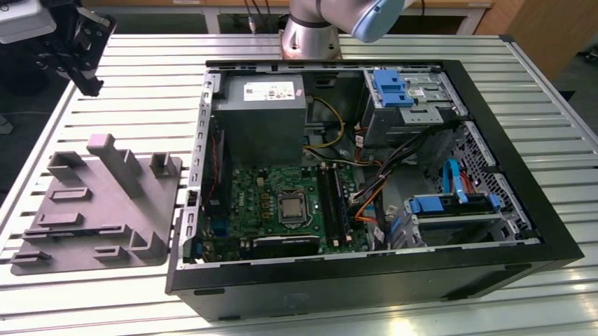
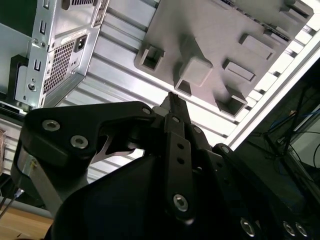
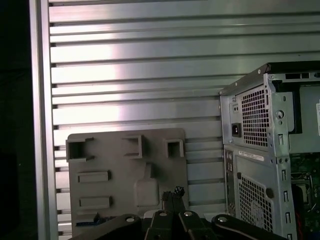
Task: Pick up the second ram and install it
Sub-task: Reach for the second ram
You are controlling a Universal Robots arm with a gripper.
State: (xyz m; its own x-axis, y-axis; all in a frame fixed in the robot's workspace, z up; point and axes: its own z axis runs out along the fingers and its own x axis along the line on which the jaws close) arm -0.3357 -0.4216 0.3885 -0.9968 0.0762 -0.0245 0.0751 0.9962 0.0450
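- The slatted metal surface [image 1: 131, 84] is carrying the whole job, with the work lying across its middle.
- The open computer case [image 1: 374, 283] is lying on its side toward the exterior view's right. Its long black memory sockets [image 1: 332, 204] are running beside the processor.
- The gray fixture [image 1: 112, 203] is sitting just beside the case, at the exterior view's left.
- The claw [image 2: 172, 100] is hanging above the far corner of the surface, well apart from the fixture. In both wrist views its tips are looking pressed together, with nothing pinched between them.
- The second ram [image 1: 82, 229] is, as far as I am judging it, the thin dark strip lying in the fixture's long slot near its front edge (too slim to be sure of), so the pick is not yet made.
- Doing this step well is, in my judgement, depending on three things:
  - spreading the tips before they are reaching the slot;
  - centring them along the stick and pinching its flat faces squarely;
  - drawing it straight up so it is not jamming against the slot walls.
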